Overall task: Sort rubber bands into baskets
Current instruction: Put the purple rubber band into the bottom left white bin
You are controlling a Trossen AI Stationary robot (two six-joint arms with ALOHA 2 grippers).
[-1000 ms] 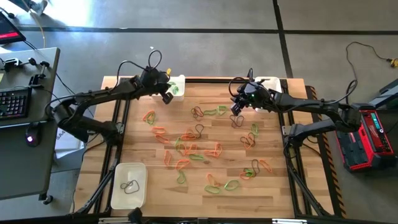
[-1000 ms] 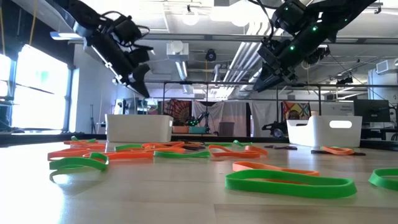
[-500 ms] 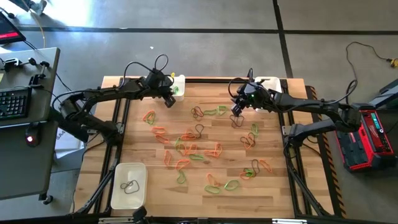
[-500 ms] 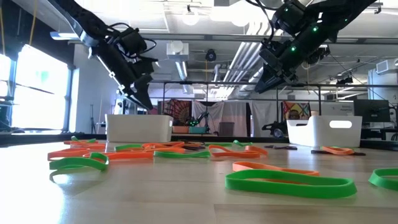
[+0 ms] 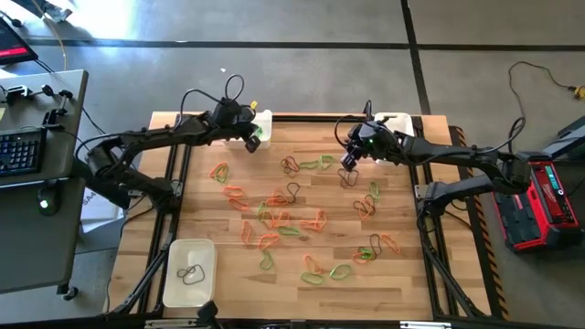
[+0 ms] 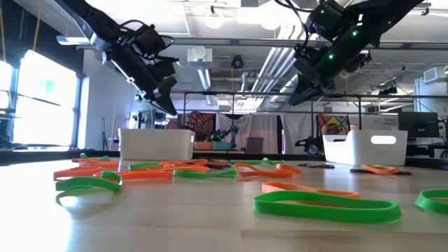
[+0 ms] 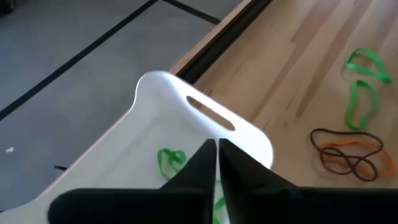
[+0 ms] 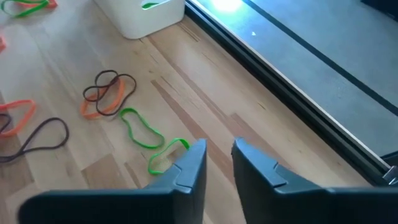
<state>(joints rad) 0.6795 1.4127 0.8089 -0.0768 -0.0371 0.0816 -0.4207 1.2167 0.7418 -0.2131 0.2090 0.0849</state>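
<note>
Sorting at an early stage: most rubber bands (image 5: 291, 217) are lying loose on the table (image 5: 411, 274)
Left gripper (image 7: 216, 155) is hovering shut and empty over the white basket with green bands (image 7: 186, 102); right gripper (image 8: 217, 163) is hanging slightly parted, empty

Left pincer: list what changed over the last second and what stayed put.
The left pincer shifted slightly over the far-left basket, opened briefly, and now stands shut and empty above the green bands inside. The right pincer narrowed a little but kept its place. The rubber bands on the table did not move.

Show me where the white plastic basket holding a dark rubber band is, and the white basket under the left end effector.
White plastic basket with dark rubber band (image 5: 174, 279): high view, bare floor.
White basket under left end effector (image 7: 155, 93): left wrist view, rim.
</note>
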